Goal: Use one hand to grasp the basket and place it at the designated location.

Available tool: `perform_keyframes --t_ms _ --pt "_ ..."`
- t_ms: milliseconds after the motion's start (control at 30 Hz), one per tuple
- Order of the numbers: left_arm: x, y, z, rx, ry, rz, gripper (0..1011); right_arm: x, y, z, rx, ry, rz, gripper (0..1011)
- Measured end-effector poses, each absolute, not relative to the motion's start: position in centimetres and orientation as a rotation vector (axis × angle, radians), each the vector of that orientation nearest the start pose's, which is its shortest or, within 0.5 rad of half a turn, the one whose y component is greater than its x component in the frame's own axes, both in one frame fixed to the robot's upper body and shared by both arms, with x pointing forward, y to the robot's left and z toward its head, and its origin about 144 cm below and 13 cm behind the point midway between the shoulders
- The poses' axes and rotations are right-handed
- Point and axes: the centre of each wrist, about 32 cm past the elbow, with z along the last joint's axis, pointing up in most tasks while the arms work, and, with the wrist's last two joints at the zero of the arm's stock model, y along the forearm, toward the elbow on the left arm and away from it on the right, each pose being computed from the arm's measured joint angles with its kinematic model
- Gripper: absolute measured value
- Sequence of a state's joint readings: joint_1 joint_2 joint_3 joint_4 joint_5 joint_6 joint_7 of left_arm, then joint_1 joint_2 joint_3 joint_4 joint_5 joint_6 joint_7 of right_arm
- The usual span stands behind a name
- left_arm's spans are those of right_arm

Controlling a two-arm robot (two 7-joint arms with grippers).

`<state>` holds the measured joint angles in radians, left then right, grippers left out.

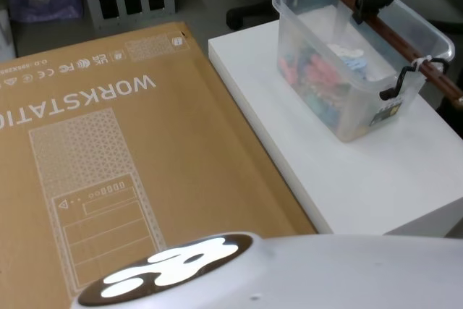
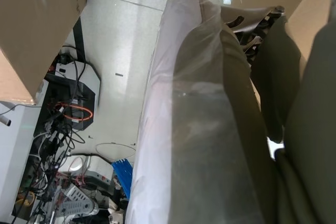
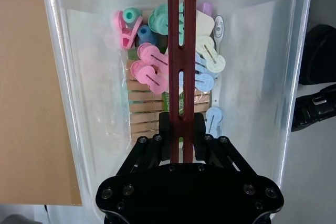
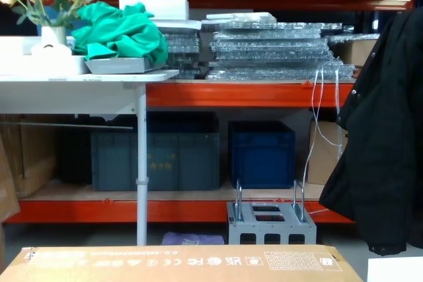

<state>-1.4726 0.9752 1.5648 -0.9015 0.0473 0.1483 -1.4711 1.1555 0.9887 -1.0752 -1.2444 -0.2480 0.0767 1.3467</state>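
My right gripper [image 3: 182, 135] clamps handle [image 3: 181, 51] mid-bar; basket [image 1: 322, 117] at bench [image 1: 376, 186] far edge. Open gripper, release handle.

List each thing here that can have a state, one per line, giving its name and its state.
basket: upright on the white table, open-topped, pegs inside
handle: lying across the basket's rim, gripped
right gripper: shut on the handle
pegs: loose in a heap at the basket's bottom
cardboard box: lying flat, closed, beside the table
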Motion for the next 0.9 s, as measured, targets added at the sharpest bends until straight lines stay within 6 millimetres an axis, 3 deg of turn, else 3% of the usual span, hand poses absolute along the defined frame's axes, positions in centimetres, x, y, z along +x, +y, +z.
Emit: perform_keyframes --t_ms 467,733,900 --pt "61.6 49.6 139.6 1.629 0.165 0.178 0 60.1 -41.5 139.2 -1.519 -0.291 -0.120 238" --pt "61.6 49.6 139.6 1.629 0.165 0.178 0 59.9 -42.0 140.0 -1.496 -0.289 -0.139 426" --pt "61.6 49.6 139.6 1.629 0.165 0.178 0 59.5 -42.6 141.1 -1.484 -0.303 -0.164 630"
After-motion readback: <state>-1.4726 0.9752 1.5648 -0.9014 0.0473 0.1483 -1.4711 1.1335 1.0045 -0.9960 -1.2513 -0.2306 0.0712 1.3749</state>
